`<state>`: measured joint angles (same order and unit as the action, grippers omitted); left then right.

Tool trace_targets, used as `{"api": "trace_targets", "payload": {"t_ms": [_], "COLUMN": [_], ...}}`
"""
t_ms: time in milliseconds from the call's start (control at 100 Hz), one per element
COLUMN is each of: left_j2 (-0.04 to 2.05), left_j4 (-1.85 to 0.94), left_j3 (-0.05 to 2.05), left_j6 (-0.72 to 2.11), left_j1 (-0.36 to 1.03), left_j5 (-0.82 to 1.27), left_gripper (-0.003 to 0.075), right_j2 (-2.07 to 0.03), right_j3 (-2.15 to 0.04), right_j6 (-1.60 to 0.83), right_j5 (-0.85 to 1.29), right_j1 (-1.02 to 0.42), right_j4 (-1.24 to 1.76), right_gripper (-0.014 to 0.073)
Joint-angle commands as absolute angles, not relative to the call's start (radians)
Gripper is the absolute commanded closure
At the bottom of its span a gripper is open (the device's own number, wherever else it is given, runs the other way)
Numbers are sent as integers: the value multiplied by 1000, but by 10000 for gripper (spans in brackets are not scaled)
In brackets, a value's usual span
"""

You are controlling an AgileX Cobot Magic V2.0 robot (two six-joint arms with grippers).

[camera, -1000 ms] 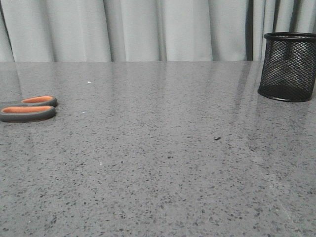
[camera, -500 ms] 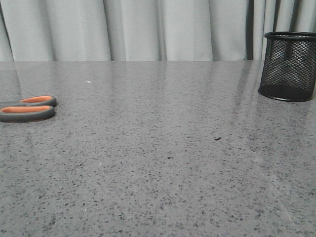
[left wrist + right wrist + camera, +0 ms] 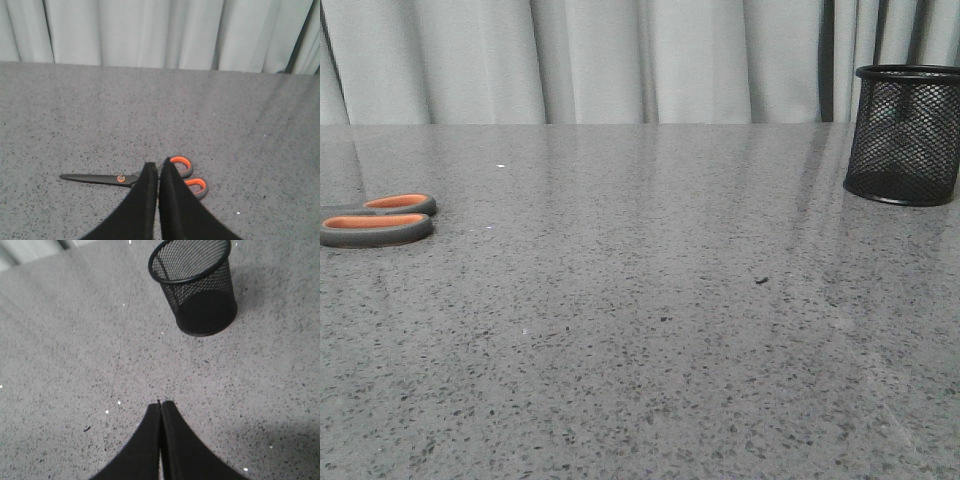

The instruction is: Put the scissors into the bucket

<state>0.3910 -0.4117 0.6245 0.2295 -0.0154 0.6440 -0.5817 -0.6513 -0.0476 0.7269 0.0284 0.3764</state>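
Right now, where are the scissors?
The scissors lie flat at the table's far left edge in the front view, across from the bucket at far right.

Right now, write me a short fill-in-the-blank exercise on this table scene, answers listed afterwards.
1. The scissors lie flat on the table, and the inner lining of their handle loops is ____.
2. The bucket stands upright at the far ____ of the front view.
3. The left gripper has its fingers ____, holding nothing.
4. The right wrist view shows that the bucket is ____ inside.

Missing words: orange; right; shut; empty
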Motion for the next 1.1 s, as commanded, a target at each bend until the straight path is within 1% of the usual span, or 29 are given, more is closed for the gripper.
{"api": "trace_targets", "payload": {"t_ms": [0,280,330,390,440,490,570,610,660,830,1090], "left_j2": [454,530,533,539,541,544,544,544,547,616,845], "left_j4": [-425,-425,-427,-437,-445,-452,-468,-479,-488,-526,-521], "left_j3": [681,694,694,694,694,694,695,696,705,801,1018], "left_j6": [231,233,252,265,265,265,267,276,298,412,597], "left_j1": [-13,-13,-13,-13,-13,-13,-13,-13,-13,-13,-13], "left_j5": [616,629,629,629,629,629,629,635,652,782,984], "left_gripper": [741,735,712,656,604,548,453,423,398,396,395], "right_j2": [-619,-639,-639,-639,-639,-640,-648,-658,-675,-722,-740], "right_j3": [-716,-736,-736,-744,-754,-769,-792,-805,-818,-848,-865], "right_j6": [-70,-91,-115,-146,-158,-158,-158,-158,-158,-158,-167], "right_j5": [719,728,731,739,747,747,755,769,788,807,819], "right_j1": [35,35,35,35,35,35,35,35,35,35,35], "right_j4": [376,376,376,376,378,378,378,378,380,380,380], "right_gripper": [662,662,661,642,587,501,317,239,186,181,181]}}
